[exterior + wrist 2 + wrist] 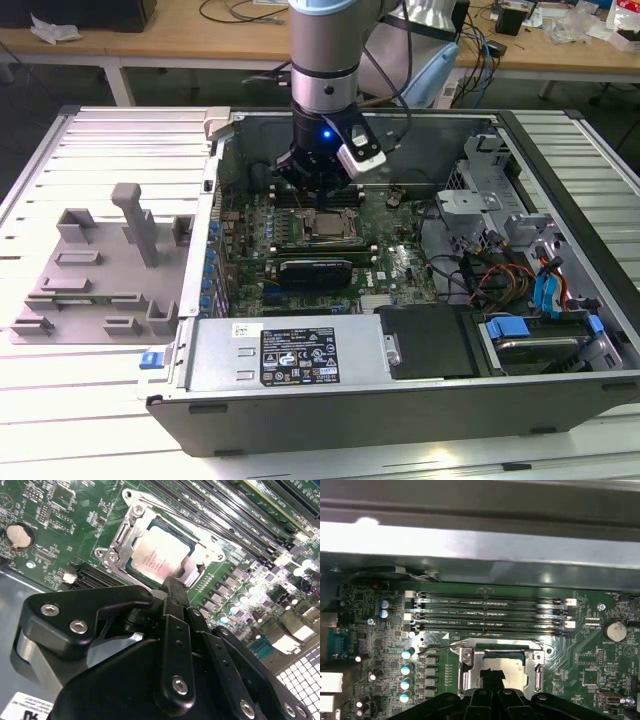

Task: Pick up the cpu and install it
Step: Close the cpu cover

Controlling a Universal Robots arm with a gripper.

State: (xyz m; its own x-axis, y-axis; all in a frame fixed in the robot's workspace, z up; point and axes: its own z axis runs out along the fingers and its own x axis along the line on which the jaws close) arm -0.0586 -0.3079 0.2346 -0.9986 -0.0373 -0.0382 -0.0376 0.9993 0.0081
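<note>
The cpu (159,555) lies flat in the socket (131,522) on the motherboard (55,525). The end effector (172,586) hangs straight above the socket, fingers together and holding nothing, its tip above the cpu.

Cpu (159,555): smooth, shiny silver metal lid. Socket frame (131,530): bright bare metal. Circuit board (45,540): glossy green surface. Gripper (171,589): matt black, smooth, with bright steel screws. Fixture blocks (100,262): matt grey plastic. Computer case (350,415): dull grey sheet metal.
</note>
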